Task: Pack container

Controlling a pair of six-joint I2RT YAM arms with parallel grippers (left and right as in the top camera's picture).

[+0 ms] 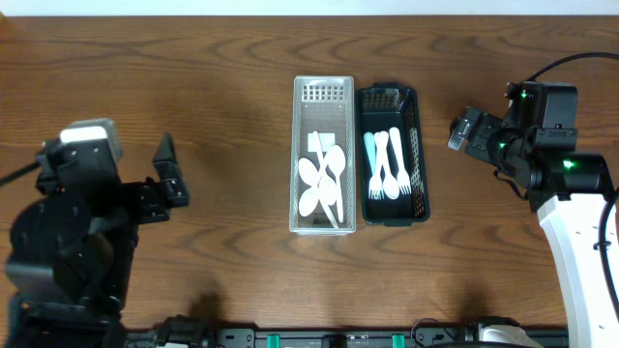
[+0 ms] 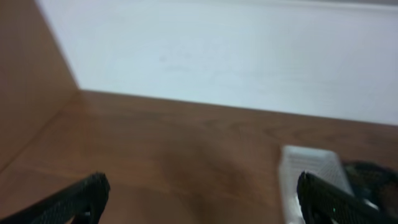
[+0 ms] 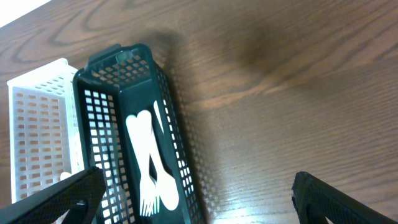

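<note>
Left gripper and right gripper both released and empty, with white basket of spoons and dark basket of forks between them; packing judged finished, only withdrawal outstanding.

Dark brown wooden table, strong wavy grain, filling nearly all of overhead view. Thin pale strip along far edge at top. In left wrist view, plain white wall behind tabletop, blurred; brown wooden side panel at left, meeting wall and tabletop in corner. Soft even light, faint shadows, slight sheen on wood in right wrist view.
</note>
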